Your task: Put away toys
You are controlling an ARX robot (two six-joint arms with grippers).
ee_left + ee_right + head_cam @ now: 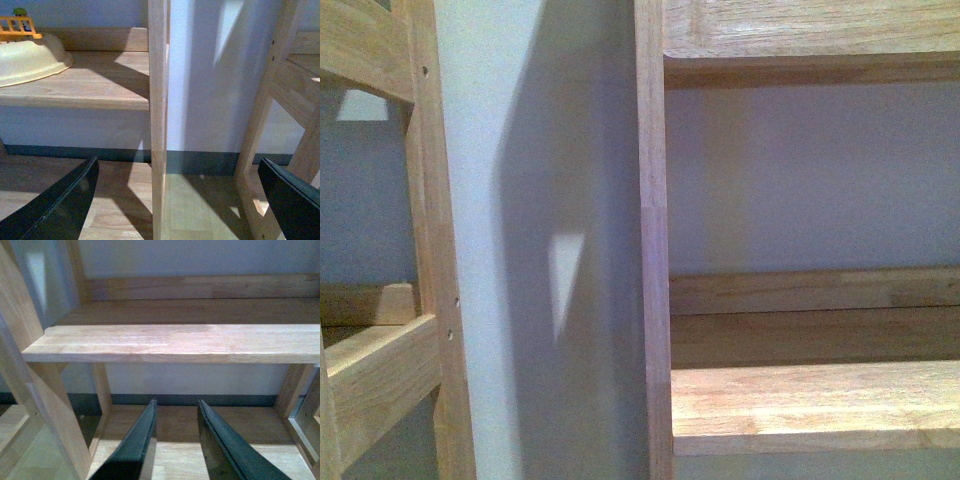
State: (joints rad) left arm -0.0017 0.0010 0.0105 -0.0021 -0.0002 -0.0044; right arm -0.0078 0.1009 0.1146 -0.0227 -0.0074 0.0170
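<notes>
Some toys are in view in the left wrist frame. My left gripper (177, 162) is open, its dark fingers (65, 200) spread wide with nothing between them, and it points at a wooden upright post (158, 100) and the pale wall behind it. My right gripper (177, 402) is partly open and empty. It hangs low in front of a bare wooden shelf board (170, 342), over the wooden bottom board (170, 460). Neither arm shows in the front view.
A cream bowl (30, 62) with an orange fence-like piece (20, 27) sits on a shelf (100, 82) beside the post. The front view shows a shelf upright (652, 250), a shelf board (815, 405) and a second wooden frame (430, 250), close up.
</notes>
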